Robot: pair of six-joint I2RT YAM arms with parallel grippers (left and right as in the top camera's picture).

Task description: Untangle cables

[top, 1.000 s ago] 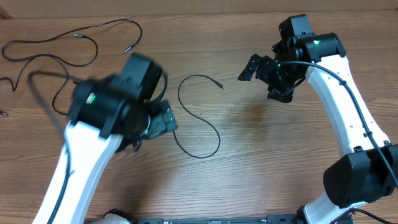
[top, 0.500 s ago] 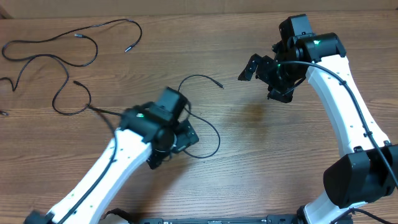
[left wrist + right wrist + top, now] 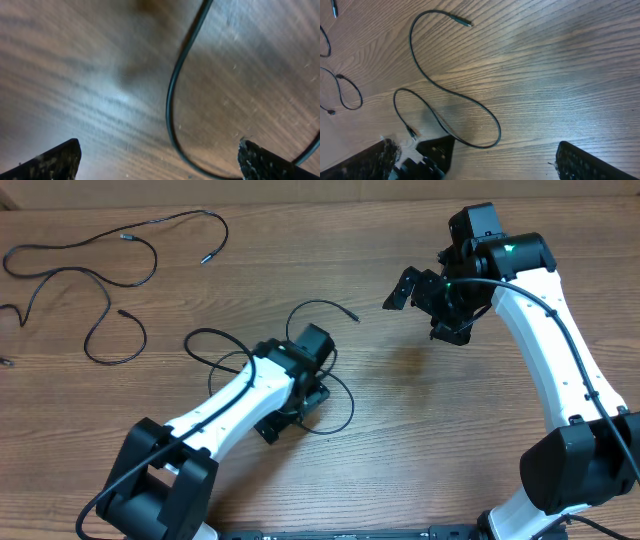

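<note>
Left gripper [image 3: 160, 164] low over curled centre cable [image 3: 170, 100], jaws spread; cord crosses gap, nearer right fingertip, untouched. Right gripper [image 3: 428, 305] spread, empty, well apart. Other cables [image 3: 110, 260] far left.

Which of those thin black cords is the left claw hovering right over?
The S-curved cable in the middle, beneath the open left gripper; the other cables lie far off to its left.
</note>
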